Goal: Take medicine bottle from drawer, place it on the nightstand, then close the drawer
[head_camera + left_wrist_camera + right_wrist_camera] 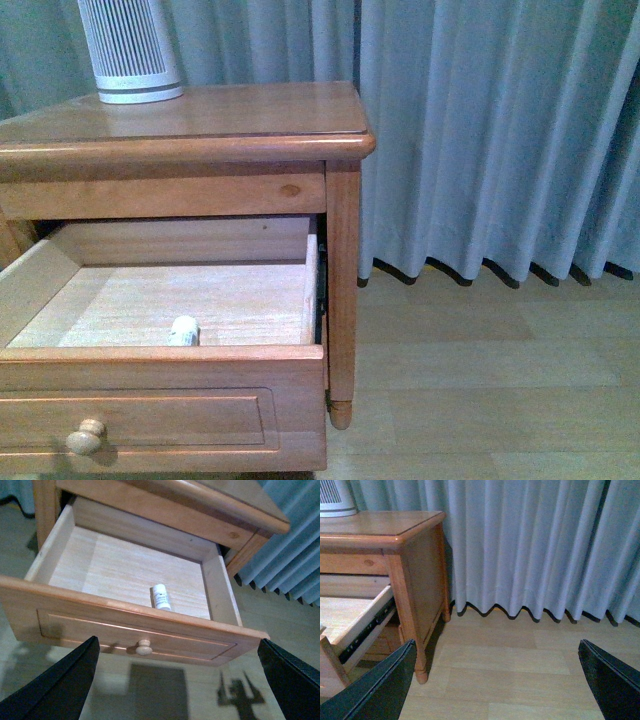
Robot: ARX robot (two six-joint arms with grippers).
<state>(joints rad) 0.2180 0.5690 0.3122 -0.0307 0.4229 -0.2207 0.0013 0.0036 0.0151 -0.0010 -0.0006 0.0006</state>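
Left claw (177, 641): spread wide and holding nothing; it hovers above and in front of the pulled-out drawer.
Right claw (497, 642): equally wide and empty, facing floor and curtain (530, 545) beside the cabinet, away from the work.
Medicine bottle (161, 597): inside the drawer, lying on its side, cap toward the back, just behind the front panel and well apart from both side walls. In the front view it sits right of the knob (85, 436).
Drawer (125, 630): drawn well out; no other item visible inside.
Nightstand (230, 110): open wood on top, right of the white ribbed device (128, 50).
Step in hand: judged to be the reach and grasp; bottle not yet taken.
Method advised: bring the left claw down over the front panel, narrow the jaws, and line them up along the panel so no finger has to squeeze between bottle and wood. Grip the body, not the cap.
Risk: a light bottle likely rolls if one finger touches first.
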